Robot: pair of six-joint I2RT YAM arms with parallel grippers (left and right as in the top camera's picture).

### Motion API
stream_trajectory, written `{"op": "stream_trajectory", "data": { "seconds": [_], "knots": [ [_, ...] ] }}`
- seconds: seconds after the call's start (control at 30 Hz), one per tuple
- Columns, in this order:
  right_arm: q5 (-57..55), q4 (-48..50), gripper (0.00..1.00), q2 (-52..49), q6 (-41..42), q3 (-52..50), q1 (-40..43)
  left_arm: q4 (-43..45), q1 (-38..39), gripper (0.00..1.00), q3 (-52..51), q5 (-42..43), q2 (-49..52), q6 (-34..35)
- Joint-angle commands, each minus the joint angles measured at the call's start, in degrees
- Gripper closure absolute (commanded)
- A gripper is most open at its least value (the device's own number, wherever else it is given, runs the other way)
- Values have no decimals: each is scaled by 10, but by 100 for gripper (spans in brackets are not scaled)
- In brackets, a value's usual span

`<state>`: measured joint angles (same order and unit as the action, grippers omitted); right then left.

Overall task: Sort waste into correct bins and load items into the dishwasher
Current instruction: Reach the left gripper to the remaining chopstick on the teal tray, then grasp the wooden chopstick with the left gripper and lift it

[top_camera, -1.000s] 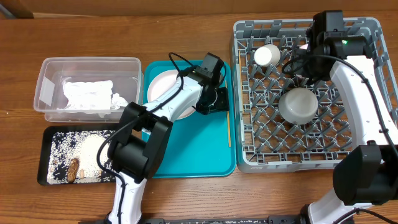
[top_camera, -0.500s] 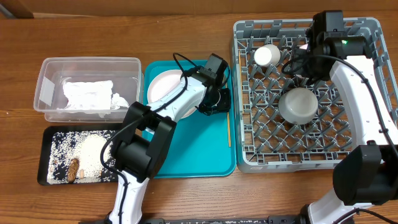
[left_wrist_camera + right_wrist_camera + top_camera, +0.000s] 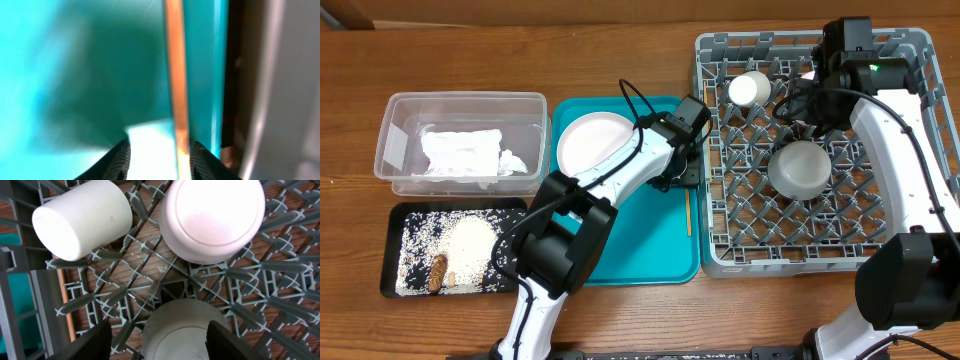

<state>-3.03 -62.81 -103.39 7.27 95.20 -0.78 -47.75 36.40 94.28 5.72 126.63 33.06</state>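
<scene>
My left gripper (image 3: 682, 178) is open at the right edge of the teal tray (image 3: 620, 240), its fingers (image 3: 160, 162) on either side of a wooden chopstick (image 3: 176, 75) that lies on the tray (image 3: 688, 208). A second chopstick (image 3: 703, 98) lies along the dishwasher rack's (image 3: 880, 262) left wall. The round plate (image 3: 592, 140) sits on the tray. In the rack are the cream cup (image 3: 750, 88), the pale grey-blue bowl (image 3: 800, 170) and the pink bowl (image 3: 212, 217). My right gripper (image 3: 165, 340) is open above the grey-blue bowl (image 3: 177, 327).
The clear tub (image 3: 395, 150) holds the crumpled napkin (image 3: 465, 155). The black tray (image 3: 402, 215) holds rice (image 3: 470, 245) and a brown lump (image 3: 440, 270). The rack stands against the teal tray's right side. Bare wood table (image 3: 470, 50) lies behind.
My left gripper has turned a little but barely moved from the chopstick at the tray's right edge. The right arm has not moved.
</scene>
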Motion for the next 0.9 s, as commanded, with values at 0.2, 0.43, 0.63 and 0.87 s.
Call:
{"op": "stream_trajectory", "data": {
  "seconds": [0.2, 0.43, 0.63, 0.87],
  "knots": [
    [-3, 1, 37, 18, 2, 17, 2, -70, 0, 57, -14, -94, 59, 3],
    [-3, 1, 37, 18, 2, 17, 2, -108, 0, 56, 28, -116, 59, -4],
    [-3, -8, 38, 18, 2, 17, 2, -72, 0, 69, 29, -50, 60, -9],
    [-3, -7, 31, 18, 2, 17, 2, -73, 0, 91, 29, -51, 60, -9]
  ]
}}
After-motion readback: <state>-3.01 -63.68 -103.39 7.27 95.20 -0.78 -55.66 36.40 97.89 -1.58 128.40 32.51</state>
